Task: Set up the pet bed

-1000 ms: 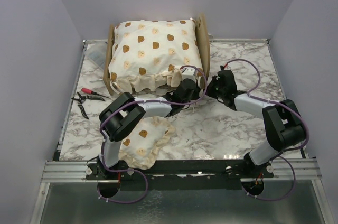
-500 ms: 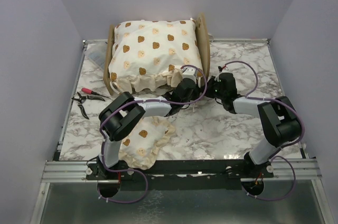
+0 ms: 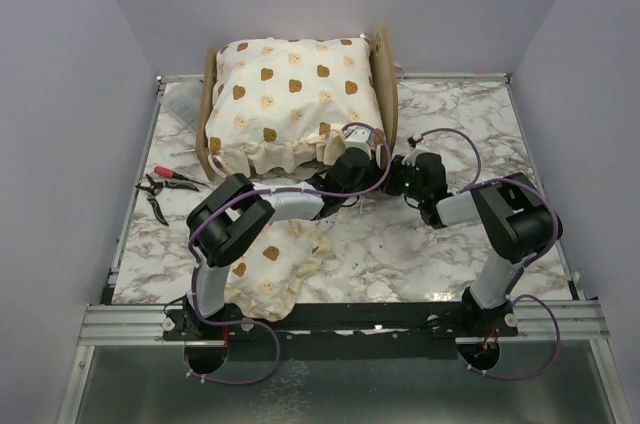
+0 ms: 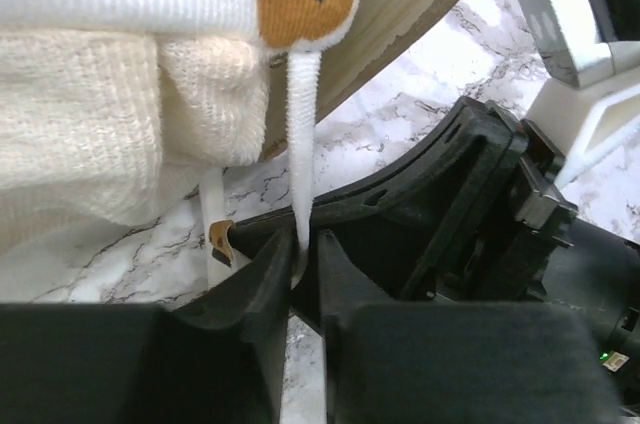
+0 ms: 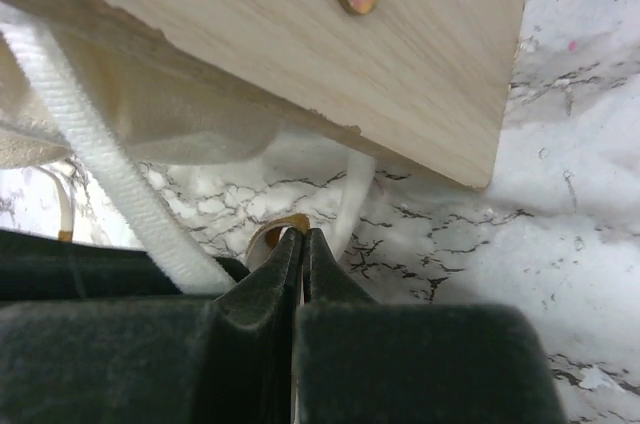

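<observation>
step: cushion tie being fastened at the pet bed [image 3: 384, 84] corner | bed: far middle of desk [image 3: 440, 244] | left fingers [image 4: 297, 266]: pinching the white strap [image 4: 303, 144] | right fingers [image 5: 300, 254]: pressed together at a small ring [image 5: 272, 234] | advice: strap is best kept taut, pulls gentle so the frame is not dragged

Both arms reach inward, wrists nearly meeting — left fingers [image 4: 270, 284] barely parted, right fingers [image 5: 275, 274] pressed together.

Black-and-grey jointed arms with looping purple cables, black fingers [image 4: 262, 289].
</observation>
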{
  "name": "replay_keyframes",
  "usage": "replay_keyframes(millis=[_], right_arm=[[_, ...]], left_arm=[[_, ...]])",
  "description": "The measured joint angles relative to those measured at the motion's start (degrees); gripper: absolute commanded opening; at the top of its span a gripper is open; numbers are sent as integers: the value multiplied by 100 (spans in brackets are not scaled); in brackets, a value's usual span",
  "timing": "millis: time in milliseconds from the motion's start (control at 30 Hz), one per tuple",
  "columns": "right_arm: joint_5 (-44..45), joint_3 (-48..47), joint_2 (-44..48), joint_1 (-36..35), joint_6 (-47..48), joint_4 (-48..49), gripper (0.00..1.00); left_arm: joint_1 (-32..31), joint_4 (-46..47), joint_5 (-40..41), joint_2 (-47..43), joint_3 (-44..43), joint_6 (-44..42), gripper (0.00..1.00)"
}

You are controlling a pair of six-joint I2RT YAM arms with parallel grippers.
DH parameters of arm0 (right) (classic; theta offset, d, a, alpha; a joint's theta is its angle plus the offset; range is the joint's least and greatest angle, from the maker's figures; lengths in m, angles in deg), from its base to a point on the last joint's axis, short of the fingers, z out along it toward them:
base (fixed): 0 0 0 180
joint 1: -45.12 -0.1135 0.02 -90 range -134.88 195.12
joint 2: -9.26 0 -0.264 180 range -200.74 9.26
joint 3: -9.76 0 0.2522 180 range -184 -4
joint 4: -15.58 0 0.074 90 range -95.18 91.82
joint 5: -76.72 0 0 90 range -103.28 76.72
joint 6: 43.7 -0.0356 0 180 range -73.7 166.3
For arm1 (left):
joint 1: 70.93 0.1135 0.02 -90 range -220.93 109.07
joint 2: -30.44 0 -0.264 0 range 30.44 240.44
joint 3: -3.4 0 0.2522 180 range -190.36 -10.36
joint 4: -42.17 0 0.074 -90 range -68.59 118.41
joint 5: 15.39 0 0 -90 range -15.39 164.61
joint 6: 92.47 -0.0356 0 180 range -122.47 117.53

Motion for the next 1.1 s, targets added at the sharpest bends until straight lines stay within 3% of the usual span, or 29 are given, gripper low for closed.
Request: replay_keyframes(millis=[367,533,733,1100], right_arm=[[-44,76,-7,9,164,678,0],[-81,76,-42,2,238,944,0],[-127,76,-46,2,297,1025,0],[-280,76,-46,2,387,1093,0]], left_arm=[[149,-13,-59,-275,227,125,48],[175,-203,-52,-667,402,26,47],[295,-345,33,-990,466,-197,34],[616,-590,-256,-570,313,-433,31]])
